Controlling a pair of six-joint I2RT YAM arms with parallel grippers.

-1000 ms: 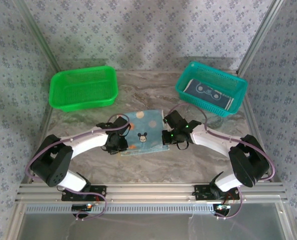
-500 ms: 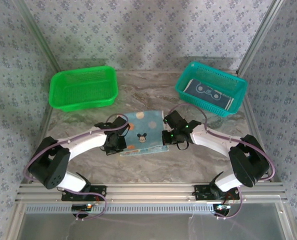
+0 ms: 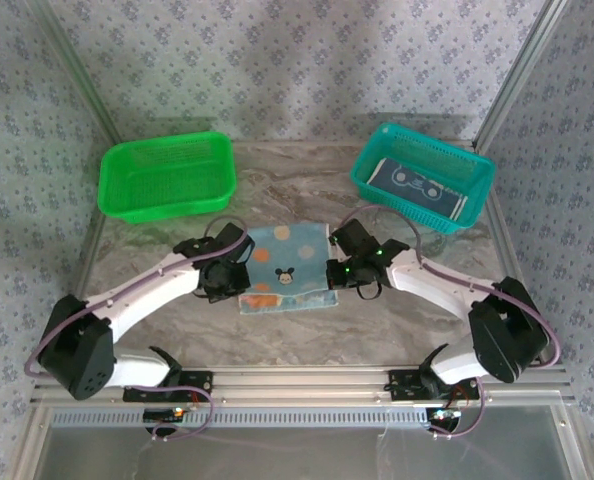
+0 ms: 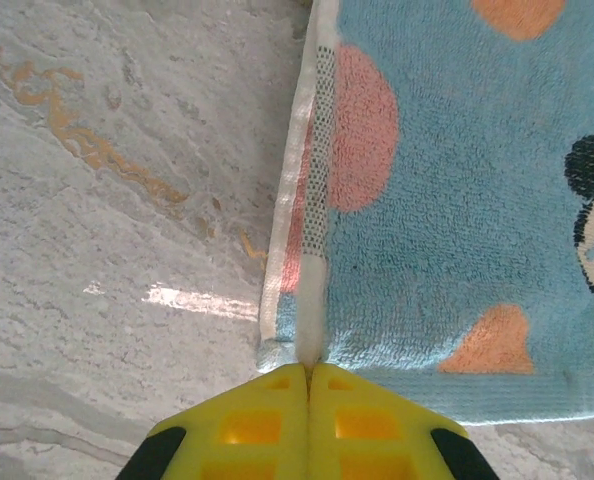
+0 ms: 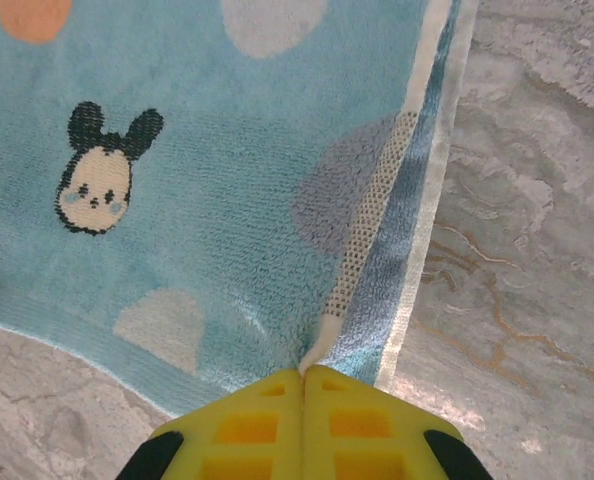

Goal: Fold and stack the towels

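A light blue towel [image 3: 285, 265] with a cartoon mouse face, orange and pale dots lies at the table's middle, its near part held up by both my grippers. My left gripper [image 3: 239, 284] is shut on its white hem at the near left corner, and the left wrist view shows the yellow fingertips [image 4: 308, 366] pinching the towel [image 4: 457, 200] there. My right gripper [image 3: 329, 279] is shut on the hem near the near right corner; in the right wrist view the gripper [image 5: 303, 372] nips a raised ridge of the towel [image 5: 207, 150]. A folded dark blue towel [image 3: 418, 186] with white rings lies in the teal basket [image 3: 369, 163].
An empty green basket [image 3: 167, 178] stands at the back left. The teal basket sits at the back right near a slanted frame post [image 3: 512, 75]. Grey marble tabletop [image 3: 287, 190] lies between the baskets. An aluminium rail [image 3: 297, 382] runs along the near edge.
My left gripper has closed onto the towel's left hem. The left arm's elbow has swung out to the left and lower. The right arm and towel have barely moved.
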